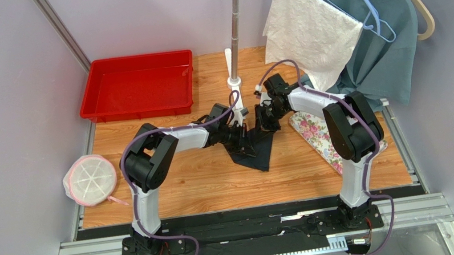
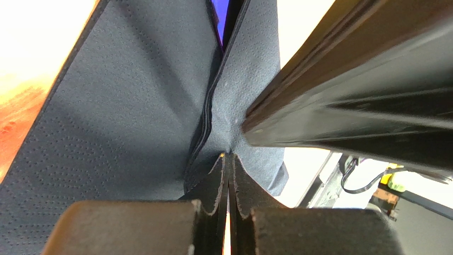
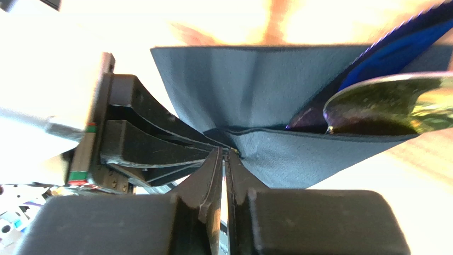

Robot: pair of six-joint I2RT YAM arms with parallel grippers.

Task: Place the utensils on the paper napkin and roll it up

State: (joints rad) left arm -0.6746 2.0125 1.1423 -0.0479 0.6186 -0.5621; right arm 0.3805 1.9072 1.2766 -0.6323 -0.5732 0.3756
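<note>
Two robot arms meet over the middle of a wooden table [image 1: 185, 188], where their wrists hide the spot at which they work; from above, only the lower part of the paper napkin [image 1: 257, 152] shows, a dark sheet hanging to a point on the table below the two grippers. The utensils [image 3: 375, 109] cannot be seen from above. The right wrist view shows a shiny gold spoon bowl and a strip of blue handle tucked inside the napkin's fold and cut off at the frame's right edge. How many pieces lie there cannot be told. The left wrist view shows only a thin sliver of blue at the top of the fold. The left gripper [image 2: 228, 159] is pinched closed on an edge of the napkin, while the right gripper [image 3: 225, 154] is shut on nothing, just above the napkin beside the left one. Glare washes out the table in both wrist views. A red tray [image 1: 91, 97] sits at the far left corner. A floral mat [image 1: 314, 129] lies to the right, partly covered by the right arm. A pole [image 1: 236, 25] stands just behind the grippers, with a white cloth [image 1: 309, 27] and a teal garment [image 1: 387, 49] on hangers to its right. A round white mesh object [image 1: 90, 180] rests at the table's left edge.
</note>
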